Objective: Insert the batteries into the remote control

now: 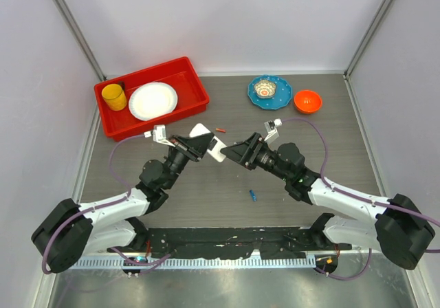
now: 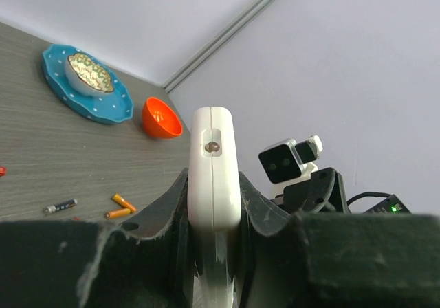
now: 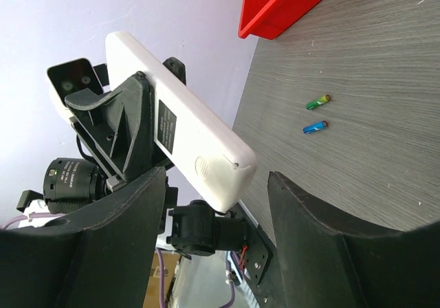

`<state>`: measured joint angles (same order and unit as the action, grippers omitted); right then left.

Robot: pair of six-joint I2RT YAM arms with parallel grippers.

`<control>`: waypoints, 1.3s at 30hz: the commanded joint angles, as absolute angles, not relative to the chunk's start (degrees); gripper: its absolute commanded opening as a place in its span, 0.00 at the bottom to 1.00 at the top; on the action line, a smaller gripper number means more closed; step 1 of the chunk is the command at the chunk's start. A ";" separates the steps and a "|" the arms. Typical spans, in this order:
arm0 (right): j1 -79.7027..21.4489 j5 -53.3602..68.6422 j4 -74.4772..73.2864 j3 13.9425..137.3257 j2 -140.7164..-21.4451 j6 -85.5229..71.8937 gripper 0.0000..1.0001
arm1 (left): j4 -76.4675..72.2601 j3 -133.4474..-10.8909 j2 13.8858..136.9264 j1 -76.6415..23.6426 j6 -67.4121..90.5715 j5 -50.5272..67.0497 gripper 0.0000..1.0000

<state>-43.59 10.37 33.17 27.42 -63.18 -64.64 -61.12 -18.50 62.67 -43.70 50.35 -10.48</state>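
Note:
My left gripper (image 1: 198, 145) is shut on the white remote control (image 1: 213, 144) and holds it above the table's middle. In the left wrist view the remote (image 2: 214, 170) stands edge-on between the jaws. My right gripper (image 1: 232, 151) is open and faces the remote's free end. In the right wrist view the remote's labelled white back (image 3: 180, 128) reaches between my open fingers (image 3: 316, 239) without touching them. Batteries lie on the table: a red one (image 1: 221, 129), a blue one (image 1: 253, 195), two orange ones (image 2: 121, 207), a dark one (image 2: 60, 206), and a green one (image 3: 317, 102).
A red tray (image 1: 196, 100) at the back left holds a white plate (image 1: 152, 100) and a yellow cup (image 1: 114, 97). A blue plate (image 1: 280, 96) carrying a small bowl and an orange bowl (image 1: 307, 101) stand at the back right.

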 commanded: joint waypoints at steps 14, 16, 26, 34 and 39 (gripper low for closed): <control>-43.15 11.42 37.44 28.65 -64.33 -64.16 0.57 | -67.24 -18.72 63.02 -43.51 53.88 -9.76 0.00; -43.15 11.60 37.53 28.92 -64.69 -63.99 0.56 | -67.50 -18.63 63.28 -43.59 53.88 -9.58 0.00; -43.15 12.22 39.55 29.53 -66.62 -64.77 0.50 | -68.03 -18.81 64.16 -43.86 54.05 -9.23 0.00; -43.24 12.66 39.55 29.18 -67.15 -64.77 0.40 | -68.29 -18.81 64.25 -43.94 53.88 -9.49 0.00; -43.24 12.66 39.55 28.48 -66.88 -64.78 0.36 | -68.29 -18.72 64.07 -43.95 53.79 -9.75 0.00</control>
<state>-43.05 12.14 37.52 27.44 -66.78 -65.12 -63.57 -18.50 64.38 -43.64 53.76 -10.50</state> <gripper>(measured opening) 0.407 0.260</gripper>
